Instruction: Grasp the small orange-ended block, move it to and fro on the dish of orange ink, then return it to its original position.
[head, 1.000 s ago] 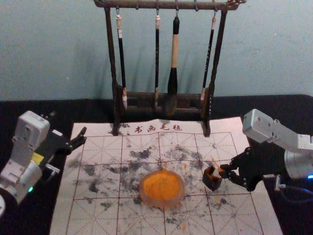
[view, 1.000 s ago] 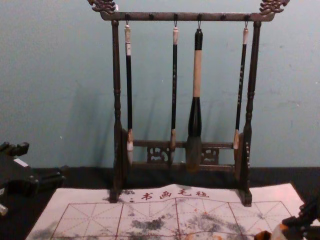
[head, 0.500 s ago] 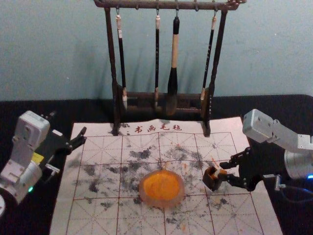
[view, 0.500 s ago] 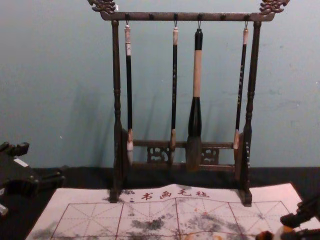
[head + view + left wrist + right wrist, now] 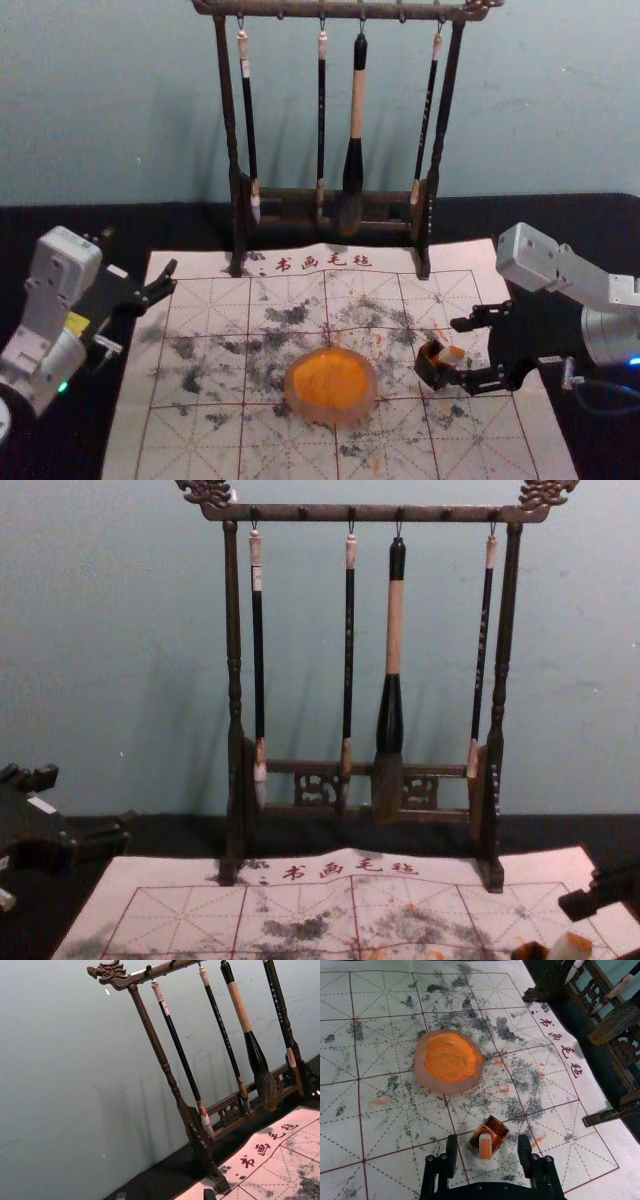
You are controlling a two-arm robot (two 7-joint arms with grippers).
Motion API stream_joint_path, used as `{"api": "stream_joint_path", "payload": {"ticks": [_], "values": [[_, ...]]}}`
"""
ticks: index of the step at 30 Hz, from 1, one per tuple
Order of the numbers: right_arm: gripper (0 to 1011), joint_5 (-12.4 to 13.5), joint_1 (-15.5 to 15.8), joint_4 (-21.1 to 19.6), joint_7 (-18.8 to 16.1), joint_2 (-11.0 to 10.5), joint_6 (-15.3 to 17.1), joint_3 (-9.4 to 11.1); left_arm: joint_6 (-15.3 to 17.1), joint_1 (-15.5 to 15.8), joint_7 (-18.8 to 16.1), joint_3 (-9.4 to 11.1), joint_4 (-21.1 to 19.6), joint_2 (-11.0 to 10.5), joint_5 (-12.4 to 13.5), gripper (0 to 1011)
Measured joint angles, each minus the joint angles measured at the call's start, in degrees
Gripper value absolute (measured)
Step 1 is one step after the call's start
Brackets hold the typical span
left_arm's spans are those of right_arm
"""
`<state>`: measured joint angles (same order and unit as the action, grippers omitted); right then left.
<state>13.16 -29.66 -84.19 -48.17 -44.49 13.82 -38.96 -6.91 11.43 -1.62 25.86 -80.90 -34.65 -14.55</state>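
Resting in its small, square, dark brown box [image 5: 431, 369], the little white block with an orange end [image 5: 451, 356] leans over in the head view. The right gripper [image 5: 455, 350] has its black fingers [image 5: 482, 317] wide apart around the block, holding nothing. I think the job is almost done: the block looks put back, so maybe the right gripper just has to move away. (The rubbing in the bright orange ink [image 5: 330, 378] is only my guess.) The round, pale pink dish [image 5: 333, 417] sits on the white mat with red lines [image 5: 190, 440]. The left gripper [image 5: 140, 250] is parked by the mat's left edge, spread open and holding nothing.

In the left wrist view, long brushes [image 5: 182, 1055] hang from a dark brown wooden rack [image 5: 160, 1055].

In the right wrist view, the box and block sit between the fingers, with a gap on both sides, so nothing gets squeezed. Orange spots [image 5: 538, 1138] dot the mat.

In the chest view, the block and box peek up near the bottom right.
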Motion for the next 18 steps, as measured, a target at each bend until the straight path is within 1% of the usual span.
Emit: {"api": "stream_joint_path", "payload": {"ticks": [2, 3, 5, 6, 8, 9, 10, 11, 15, 16, 18], "values": [[765, 0.0, 0.0, 0.0, 0.0, 0.0, 0.0, 0.0, 0.0, 0.0, 0.0, 0.0, 0.0, 0.0, 0.0, 1001], [818, 0.0, 0.0, 0.0, 0.0, 0.0, 0.0, 0.0, 0.0, 0.0, 0.0, 0.0, 0.0, 0.0, 0.0, 1001], [860, 0.0, 0.0, 0.0, 0.0, 0.0, 0.0, 0.0, 0.0, 0.0, 0.0, 0.0, 0.0, 0.0, 0.0, 1001], [911, 0.0, 0.0, 0.0, 0.0, 0.0, 0.0, 0.0, 0.0, 0.0, 0.0, 0.0, 0.0, 0.0, 0.0, 1001], [940, 0.0, 0.0, 0.0, 0.0, 0.0, 0.0, 0.0, 0.0, 0.0, 0.0, 0.0, 0.0, 0.0, 0.0, 1002], [982, 0.2, 0.2, -0.1, 0.5, 0.0, -0.1, 0.3, 0.0, 0.0, 0.0, 0.0, 0.0, 0.0, 0.0, 1001], [1000, 0.5, 0.4, -0.2, 0.9, 0.0, -0.2, 0.7, 0.0, 0.0, 0.0, 0.0, 0.0, 0.0, 0.0, 1001], [1003, 0.7, 0.7, -0.3, 1.3, 0.1, -0.4, 1.0, 0.0, 0.0, 0.0, 0.0, 0.0, 0.0, 0.0, 1001], [1000, 2.9, 2.3, -1.7, 4.0, 0.1, -2.2, 3.8, 0.0, 0.0, 0.0, 0.0, 0.0, 0.0, 0.0, 1001], [1000, 3.9, 3.3, -2.4, 5.5, 0.1, -3.1, 5.4, 0.0, 0.0, 0.0, 0.0, 0.0, 0.0, 0.0, 1001], [1000, 4.8, 4.4, -3.2, 7.3, 0.2, -4.2, 6.8, 0.0, 0.0, 0.0, 0.0, 0.0, 0.0, 0.0, 1001]]}}
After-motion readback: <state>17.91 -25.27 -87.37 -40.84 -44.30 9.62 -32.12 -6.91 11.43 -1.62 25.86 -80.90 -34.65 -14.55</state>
